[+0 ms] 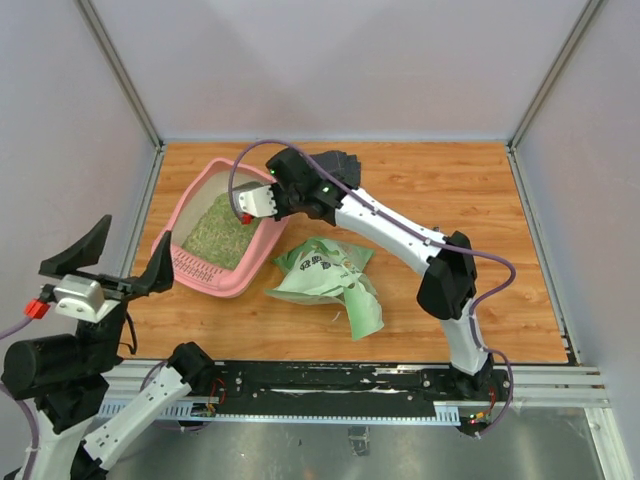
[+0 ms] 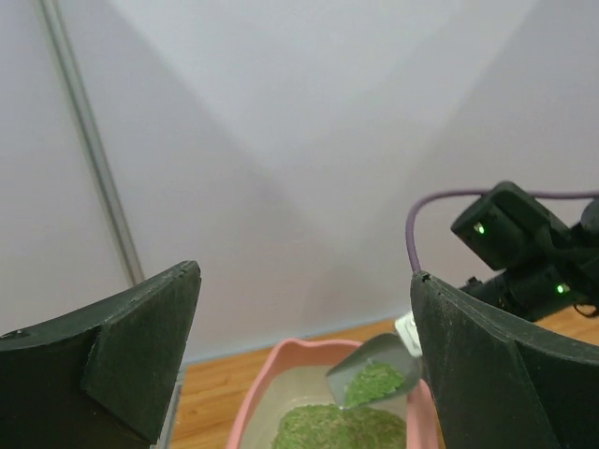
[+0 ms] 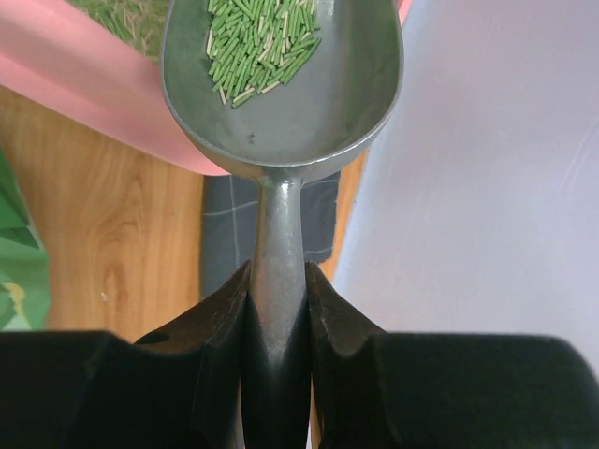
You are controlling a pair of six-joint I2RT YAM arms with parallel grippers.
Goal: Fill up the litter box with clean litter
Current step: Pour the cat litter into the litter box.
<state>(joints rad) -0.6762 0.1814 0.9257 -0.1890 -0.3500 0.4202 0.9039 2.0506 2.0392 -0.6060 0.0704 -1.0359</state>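
The pink litter box stands at the left of the wooden table, tilted, with greenish-tan clean litter heaped inside. My right gripper hangs over the box's far right rim. In the right wrist view it is shut on the handle of a grey metal scoop, which holds a small batch of litter above the pink rim. My left gripper is open and empty, raised left of the box. Its view shows the box, the litter and the tipped scoop.
A green-and-white plastic bag lies crumpled right of the box, also at the left edge of the right wrist view. A dark grey cloth lies under the scoop's handle. White walls enclose the table on three sides.
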